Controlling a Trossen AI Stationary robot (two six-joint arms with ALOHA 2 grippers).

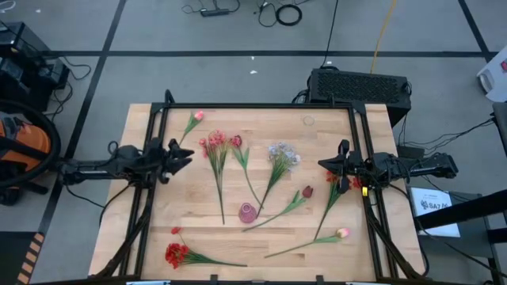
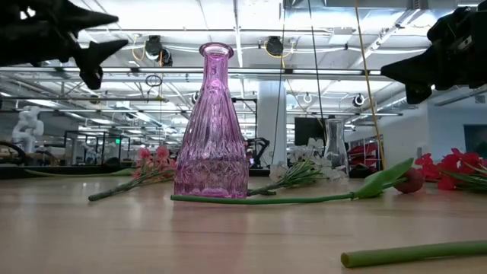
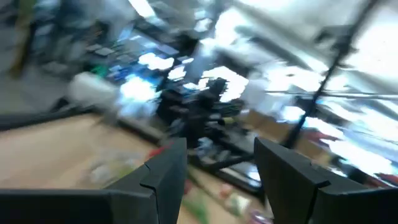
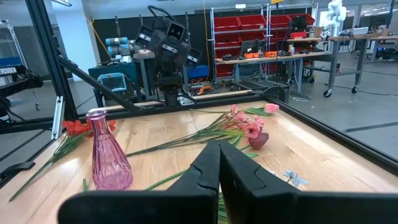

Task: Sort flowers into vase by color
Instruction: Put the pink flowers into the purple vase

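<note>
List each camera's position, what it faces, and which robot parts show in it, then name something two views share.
High: overhead, straight down on the table; both arms, left gripper, right gripper.
Low: table-top height, facing the pink vase; both grippers overhead.
Left wrist: blurred, looking across the table; its own open fingers.
Right wrist: looking across toward the left arm; its own shut fingers.
Shared: the pink vase shows in high, low and right wrist views.

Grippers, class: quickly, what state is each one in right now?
Left gripper: open, holding nothing.
Right gripper: closed, holding nothing.
</note>
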